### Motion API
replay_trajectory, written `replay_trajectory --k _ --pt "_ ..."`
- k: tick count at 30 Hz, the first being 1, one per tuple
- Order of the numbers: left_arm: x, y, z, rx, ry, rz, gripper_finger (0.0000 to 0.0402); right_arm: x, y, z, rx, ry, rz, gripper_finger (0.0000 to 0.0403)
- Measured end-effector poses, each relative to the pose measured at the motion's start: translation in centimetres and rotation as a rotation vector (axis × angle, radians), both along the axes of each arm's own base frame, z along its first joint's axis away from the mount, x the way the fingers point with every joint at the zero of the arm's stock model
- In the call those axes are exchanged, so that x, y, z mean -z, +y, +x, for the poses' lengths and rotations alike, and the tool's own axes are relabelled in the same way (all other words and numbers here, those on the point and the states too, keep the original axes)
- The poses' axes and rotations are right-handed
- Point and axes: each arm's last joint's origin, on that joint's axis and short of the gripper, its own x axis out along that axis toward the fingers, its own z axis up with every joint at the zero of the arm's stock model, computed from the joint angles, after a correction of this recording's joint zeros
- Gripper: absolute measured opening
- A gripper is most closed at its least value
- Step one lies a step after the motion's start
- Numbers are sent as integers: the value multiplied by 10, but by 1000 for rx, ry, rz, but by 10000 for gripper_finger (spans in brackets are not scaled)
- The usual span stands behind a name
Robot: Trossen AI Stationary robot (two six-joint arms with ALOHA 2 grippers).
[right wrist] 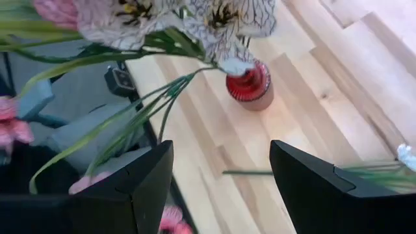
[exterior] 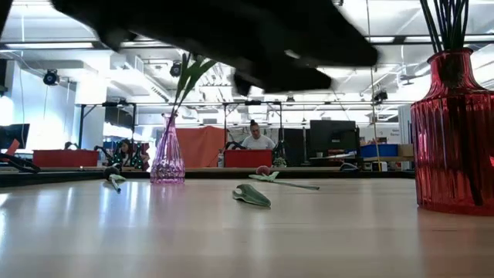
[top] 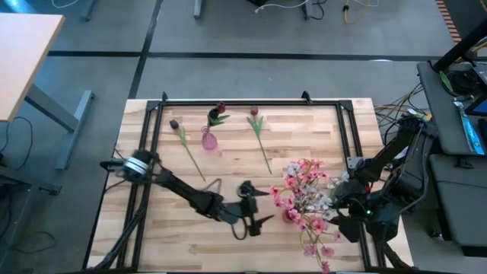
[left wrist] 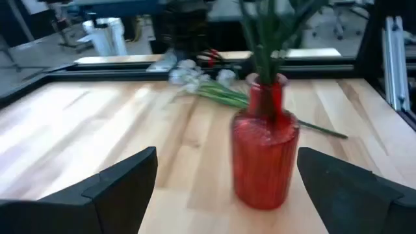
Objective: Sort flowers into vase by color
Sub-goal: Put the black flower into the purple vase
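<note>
**Both grippers open and empty; tulips flat on the counter, pink sprays by the red vase**

Left gripper [top: 256, 215] sits low over the near middle of the counter [top: 228, 152], fingers spread wide with nothing between them. Its wrist view looks straight at the red vase [left wrist: 263, 156], which stands upright just ahead of the fingers, green stems rising out of its neck.

Flowers, left to right in the high view:
- Dark tulip [top: 185, 147] lies flat at far left, bud toward the far edge, stem running diagonally toward the near right.
- Pink vase [top: 208, 140] stands upright beside it, holding one maroon and one darker tulip [top: 219, 111] with green leaves; the blooms lean toward the far side.
- Second loose tulip [top: 259, 137] lies flat right of the pink vase, bud at the far end, long axis nearly far-to-near, slightly slanted right.
- Pink and whitish sprays [top: 306, 190] cluster at the right, over and around the red vase, with more blooms trailing to the near edge.

Low view shows a loose green leaf [exterior: 252, 195] lying mid-counter.

Right gripper [top: 342, 204] hovers at the right edge of the sprays, fingers apart, holding nothing; blooms and stems cross its wrist view.
</note>
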Motion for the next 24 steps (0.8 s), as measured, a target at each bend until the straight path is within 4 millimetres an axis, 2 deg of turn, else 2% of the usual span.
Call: replay_trajectory --k 6,13,18,24 --pt "-25 21 -56 -51 -21 -197 351 -7 -7 -6 6 8 68 247" --pt "-39 44 -112 -179 69 -422 351 -11 -11 -11 -5 41 126 247" --pt "-41 62 -145 -424 236 -578 351 -13 -13 -12 -6 37 133 247" --pt "-38 82 -183 -792 472 -580 351 -13 -13 -12 -9 39 137 247"
